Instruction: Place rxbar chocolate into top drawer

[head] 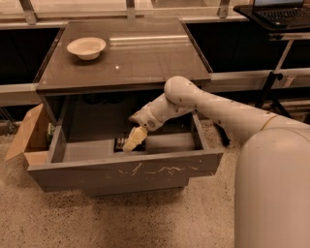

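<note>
The rxbar chocolate (120, 144), a small flat black-wrapped bar, lies low in the open top drawer (126, 169), on its floor towards the middle. My gripper (133, 140) reaches down into the drawer from the right and sits directly over the bar, covering part of it. I cannot tell whether it still touches the bar. The drawer is pulled out, and its grey front panel shows pale scratches.
A white bowl (86, 47) stands on the cabinet top (145, 58) at the back left. A brown cardboard box (26, 135) sits against the drawer's left side. A stand with a laptop (278, 12) is at the far right. My pale arm (227, 114) crosses the drawer's right wall.
</note>
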### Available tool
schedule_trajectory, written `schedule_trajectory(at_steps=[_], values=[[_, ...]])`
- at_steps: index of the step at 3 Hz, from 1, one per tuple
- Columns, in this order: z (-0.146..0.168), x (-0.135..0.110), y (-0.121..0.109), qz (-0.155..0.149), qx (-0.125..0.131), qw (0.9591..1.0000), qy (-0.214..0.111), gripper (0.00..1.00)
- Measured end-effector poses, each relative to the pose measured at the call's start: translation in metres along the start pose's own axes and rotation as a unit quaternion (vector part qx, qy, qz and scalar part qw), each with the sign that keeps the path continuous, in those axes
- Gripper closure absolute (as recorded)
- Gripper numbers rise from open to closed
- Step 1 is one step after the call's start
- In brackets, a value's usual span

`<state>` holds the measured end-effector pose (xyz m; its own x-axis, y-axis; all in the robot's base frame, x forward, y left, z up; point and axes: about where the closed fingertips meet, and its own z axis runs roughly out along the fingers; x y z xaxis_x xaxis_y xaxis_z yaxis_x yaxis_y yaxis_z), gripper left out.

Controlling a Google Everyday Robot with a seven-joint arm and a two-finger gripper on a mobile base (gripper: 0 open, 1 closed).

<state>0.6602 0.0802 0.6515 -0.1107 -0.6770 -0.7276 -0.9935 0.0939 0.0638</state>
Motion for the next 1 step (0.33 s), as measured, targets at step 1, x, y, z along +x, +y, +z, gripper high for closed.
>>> schedule_trajectory(at_steps=[1], values=[[-0.034, -0.0078, 0.0024, -0.008, 0.024, 0.9996, -0.012, 0.0]])
